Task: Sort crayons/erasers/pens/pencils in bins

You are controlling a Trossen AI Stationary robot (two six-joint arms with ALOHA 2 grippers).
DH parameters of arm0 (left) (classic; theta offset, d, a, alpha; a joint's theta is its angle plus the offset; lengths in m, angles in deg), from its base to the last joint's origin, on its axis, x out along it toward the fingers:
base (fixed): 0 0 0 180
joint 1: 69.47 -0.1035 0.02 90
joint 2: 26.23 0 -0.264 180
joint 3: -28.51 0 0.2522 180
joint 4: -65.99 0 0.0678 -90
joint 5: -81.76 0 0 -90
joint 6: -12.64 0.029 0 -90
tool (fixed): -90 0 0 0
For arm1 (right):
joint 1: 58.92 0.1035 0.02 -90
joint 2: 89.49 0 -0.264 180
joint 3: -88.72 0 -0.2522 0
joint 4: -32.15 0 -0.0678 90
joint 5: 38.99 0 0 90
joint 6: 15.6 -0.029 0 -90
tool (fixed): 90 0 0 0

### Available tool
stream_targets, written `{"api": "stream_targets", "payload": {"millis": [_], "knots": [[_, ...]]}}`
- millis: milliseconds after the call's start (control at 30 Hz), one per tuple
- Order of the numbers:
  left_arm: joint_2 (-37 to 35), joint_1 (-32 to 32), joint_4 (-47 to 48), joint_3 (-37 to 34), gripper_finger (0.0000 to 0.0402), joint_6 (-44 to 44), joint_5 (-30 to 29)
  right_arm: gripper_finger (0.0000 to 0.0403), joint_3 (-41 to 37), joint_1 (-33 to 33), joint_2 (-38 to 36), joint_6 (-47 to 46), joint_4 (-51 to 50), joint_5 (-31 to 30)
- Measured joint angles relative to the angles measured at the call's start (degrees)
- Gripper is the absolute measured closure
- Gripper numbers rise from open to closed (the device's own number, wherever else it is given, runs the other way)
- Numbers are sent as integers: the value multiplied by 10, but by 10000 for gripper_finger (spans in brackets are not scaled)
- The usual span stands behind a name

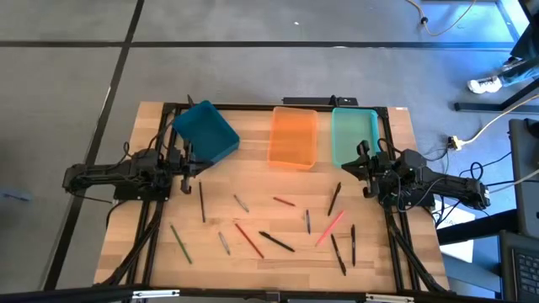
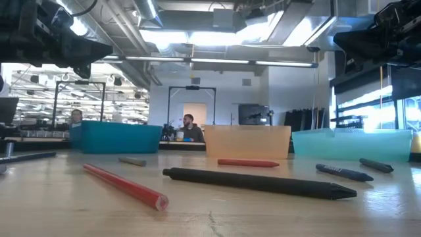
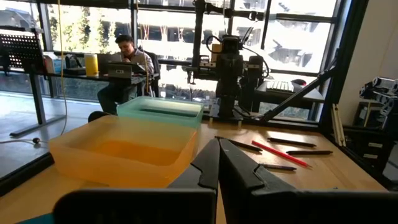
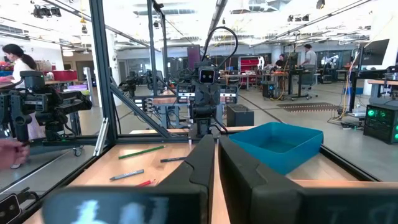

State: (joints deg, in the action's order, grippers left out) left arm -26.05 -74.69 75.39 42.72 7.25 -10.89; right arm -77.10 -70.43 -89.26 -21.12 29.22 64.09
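Three bins stand along the table's far side: a blue bin (image 1: 206, 132), turned askew, an orange bin (image 1: 293, 137) and a teal bin (image 1: 354, 135). Pens, pencils and crayons lie flat and scattered on the wood in front of them, among them a red pencil (image 1: 248, 240), a black pen (image 1: 276, 242), a pink pencil (image 1: 330, 227), a green pencil (image 1: 181, 244) and a red crayon (image 1: 284, 201). My left gripper (image 1: 187, 164) hovers shut and empty beside the blue bin. My right gripper (image 1: 358, 164) hovers shut and empty in front of the teal bin.
A dark frame runs around the table's far and side edges. In the low view the red pencil (image 2: 125, 186) and black pen (image 2: 260, 182) lie nearest the front edge. People sit at desks in the room behind the table.
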Motion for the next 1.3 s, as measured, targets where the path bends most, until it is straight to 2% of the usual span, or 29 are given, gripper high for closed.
{"api": "stream_targets", "payload": {"millis": [167,300,400,500,667,833,1033,1200,1300], "knots": [[0,0,-6,0,401,6,0,375,0,0,0,0,0,0],[0,0,-92,0,401,95,-7,375,0,0,0,3,21,-8],[0,0,-132,0,401,163,-11,375,0,0,0,-15,53,-54],[0,0,-147,0,401,196,-13,375,0,0,0,-72,66,-107],[0,0,-170,0,401,292,-34,375,0,1,19,-152,48,-140],[0,0,-213,0,401,307,-135,375,0,9,81,-226,43,-217],[0,0,-243,0,401,365,-288,375,0,34,189,-241,74,-284],[0,0,-303,0,401,423,-386,375,0,49,267,-168,163,-315],[0,0,-321,0,401,435,-405,375,0,51,300,-105,225,-307]]}}
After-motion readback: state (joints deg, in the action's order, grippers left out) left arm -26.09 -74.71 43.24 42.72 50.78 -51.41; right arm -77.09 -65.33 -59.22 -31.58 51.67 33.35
